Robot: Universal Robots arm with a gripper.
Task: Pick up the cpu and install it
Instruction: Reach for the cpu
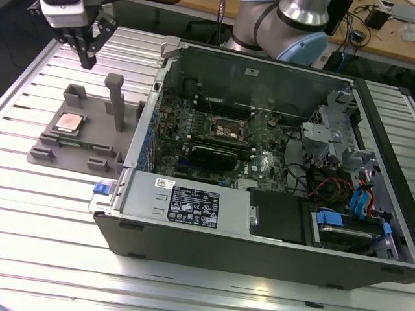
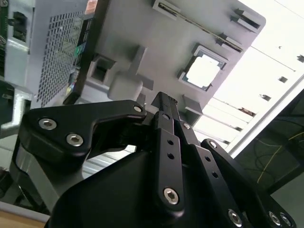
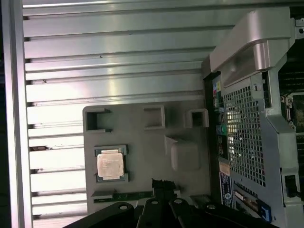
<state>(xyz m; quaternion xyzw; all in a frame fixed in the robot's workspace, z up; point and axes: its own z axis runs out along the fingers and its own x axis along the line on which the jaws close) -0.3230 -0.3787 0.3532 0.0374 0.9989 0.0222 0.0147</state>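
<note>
The small square cpu with a pinkish-copper metal top (image 1: 68,123) lies flat in its recess on the grey plastic fixture with an upright post (image 1: 91,150), which sits on the ribbed aluminium table (image 1: 39,214) beside the open black computer case (image 1: 194,243). The black pincer (image 1: 86,61) hangs above the fixture, apart from the chip, its fingers apparently pressed together on nothing. By my reading the pickup is not yet made, and the whole install remains.
</note>
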